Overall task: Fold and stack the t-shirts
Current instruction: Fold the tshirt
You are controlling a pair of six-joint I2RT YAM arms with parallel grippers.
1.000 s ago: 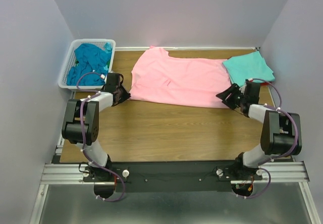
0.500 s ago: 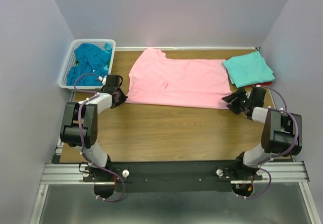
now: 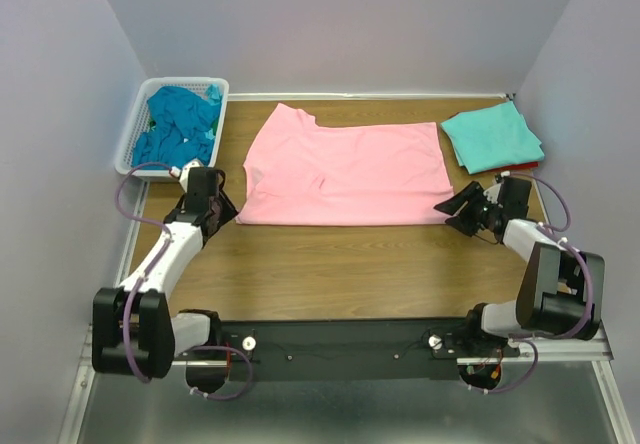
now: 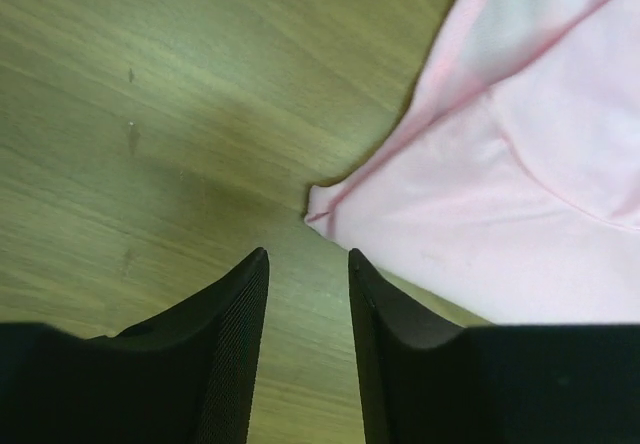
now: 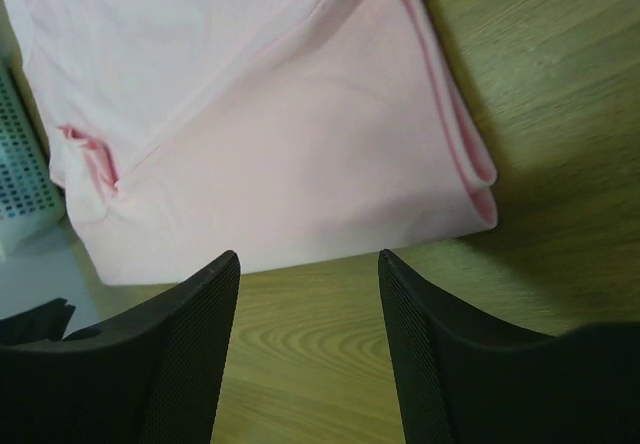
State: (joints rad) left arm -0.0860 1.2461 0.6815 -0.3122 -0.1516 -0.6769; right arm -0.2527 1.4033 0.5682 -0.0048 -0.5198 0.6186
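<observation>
Lying between left end effector (image 4: 308,260) and right end effector (image 5: 308,260), both parted, empty: pink t-shirt (image 3: 345,166).

Even soft light, sharp, faint shadows

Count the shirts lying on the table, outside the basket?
2 for sure: the pink shirt spread flat in the middle, the aqua shirt folded at the far right corner. A red sliver beneath it may be a third, mostly hidden.
</observation>
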